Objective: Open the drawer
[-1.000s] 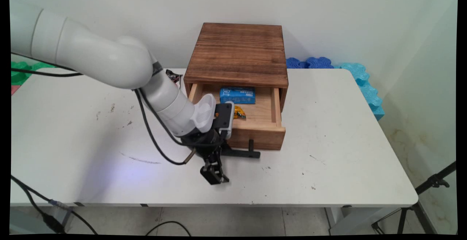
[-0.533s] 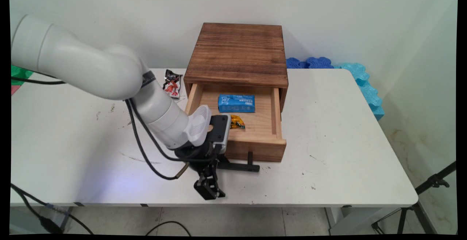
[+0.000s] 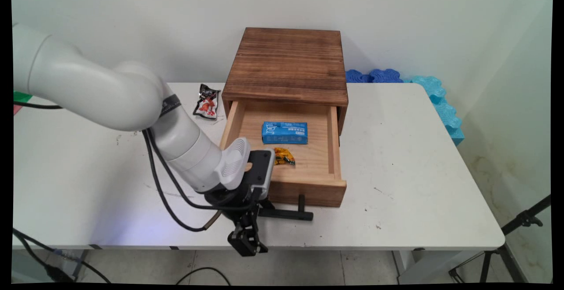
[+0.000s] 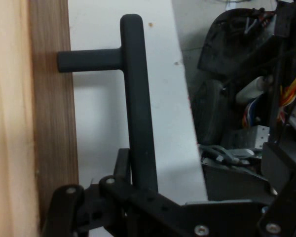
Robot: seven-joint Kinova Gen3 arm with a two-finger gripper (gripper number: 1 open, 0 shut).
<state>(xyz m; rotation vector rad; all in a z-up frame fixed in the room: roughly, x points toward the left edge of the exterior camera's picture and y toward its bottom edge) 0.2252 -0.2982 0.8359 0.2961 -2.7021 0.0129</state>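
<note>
Fingers (image 4: pixel 138 197) clamped on black handle (image 4: pixel 138 108) in hand view; main view alone shows open drawer (image 3: pixel 286 149), blue packet (image 3: pixel 284 132).

One wooden drawer box (image 3: pixel 288 67), one blue packet (image 3: pixel 284 132), one orange sweet (image 3: pixel 283 156) and one snack sachet (image 3: pixel 206 103) are counted.

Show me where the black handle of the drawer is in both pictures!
Main view: the black handle sticks out from the drawer front, low in the middle, right beside the gripper.
Hand view: the black handle stands tall in the middle, its bar running down into the gripper's linkage at the bottom.
Shared landmark: the wooden drawer front, from which the handle's short post comes out, shows in both views.
</note>
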